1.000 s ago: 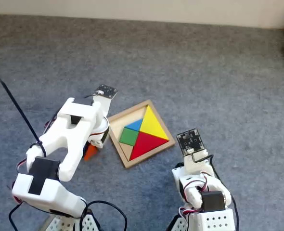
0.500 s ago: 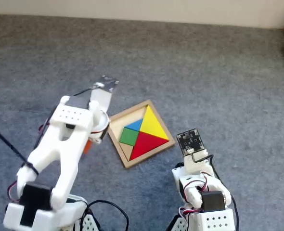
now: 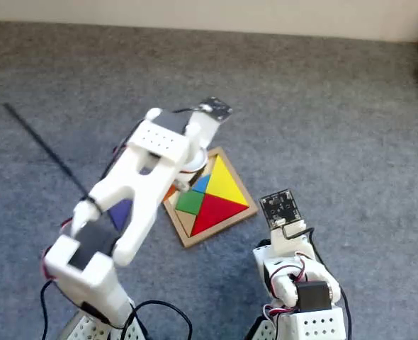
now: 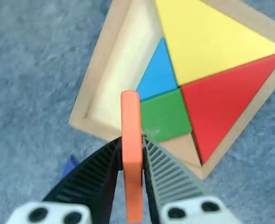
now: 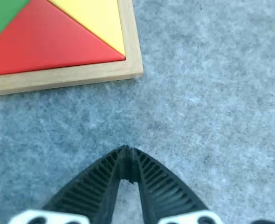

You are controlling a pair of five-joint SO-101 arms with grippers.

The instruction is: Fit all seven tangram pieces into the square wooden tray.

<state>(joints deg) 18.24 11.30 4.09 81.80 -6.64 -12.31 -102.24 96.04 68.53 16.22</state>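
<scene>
The square wooden tray (image 3: pixel 227 225) lies at the table's middle and holds a yellow triangle (image 3: pixel 227 183), a red triangle (image 3: pixel 216 212), a green square (image 3: pixel 189 202) and a small blue triangle (image 3: pixel 199 185). My left gripper (image 4: pixel 131 145) is shut on an orange piece (image 4: pixel 131 121), held on edge just above the green square (image 4: pixel 165 114) and beside the tray's bare left strip (image 4: pixel 123 70). From above, the orange piece (image 3: pixel 171 192) peeks out under the left arm. My right gripper (image 5: pixel 128 161) is shut with nothing in it, on the carpet a little short of the tray's near rim (image 5: pixel 130 46).
A dark blue piece (image 3: pixel 120 212) lies on the grey carpet left of the tray, partly under the left arm; its corner (image 4: pixel 70 164) is beside my left fingers. The right arm (image 3: pixel 294 280) stands folded at the front right. Open carpet lies behind and to the right.
The left arm has swung from the carpet left of the tray to over the tray's left part, carrying the orange piece. The dark blue piece is now uncovered. The right arm stayed still.
</scene>
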